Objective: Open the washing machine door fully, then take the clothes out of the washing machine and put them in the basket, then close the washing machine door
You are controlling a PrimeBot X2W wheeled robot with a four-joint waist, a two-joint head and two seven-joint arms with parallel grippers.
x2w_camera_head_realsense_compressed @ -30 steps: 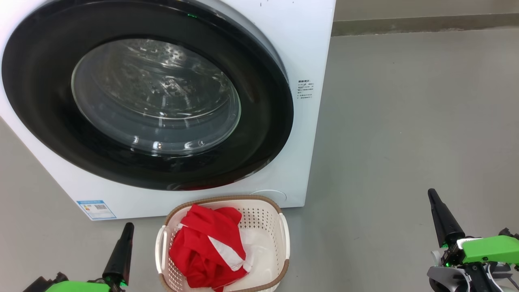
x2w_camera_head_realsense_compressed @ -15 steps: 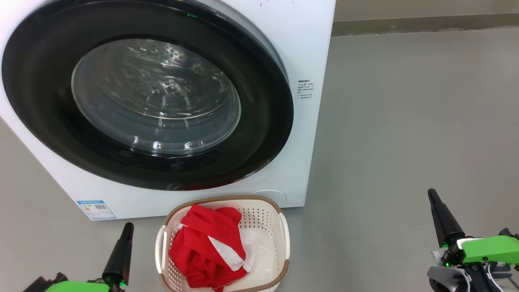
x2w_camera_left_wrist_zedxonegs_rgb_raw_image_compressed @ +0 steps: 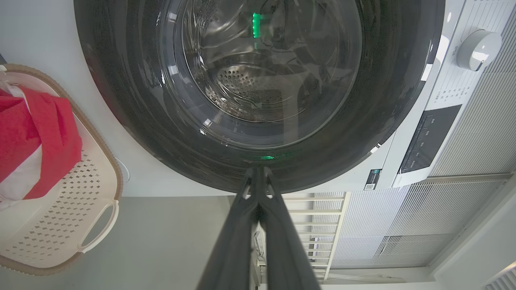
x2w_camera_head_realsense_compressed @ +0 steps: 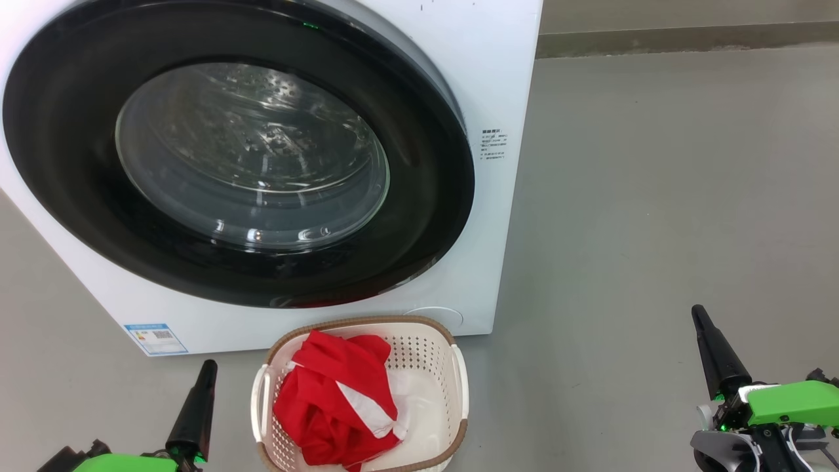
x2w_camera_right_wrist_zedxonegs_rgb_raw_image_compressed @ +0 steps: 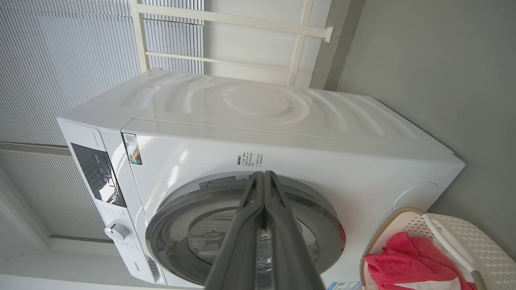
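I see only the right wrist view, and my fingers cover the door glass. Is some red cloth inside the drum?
Observer: No red shows through the washing machine door glass; the drum looks bare.
Operator: And the left gripper?
Observer: The left gripper is shut, holding nothing, beside the basket, apart from it.
Operator: Is the basket full?
Observer: No. The clothes fill its left part; on the right its bottom shows.

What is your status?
Left gripper, right gripper shut, empty. Bright red fabric clothes in cream perforated plastic basket. Round black-rimmed glass door closed. No obstacle seen.
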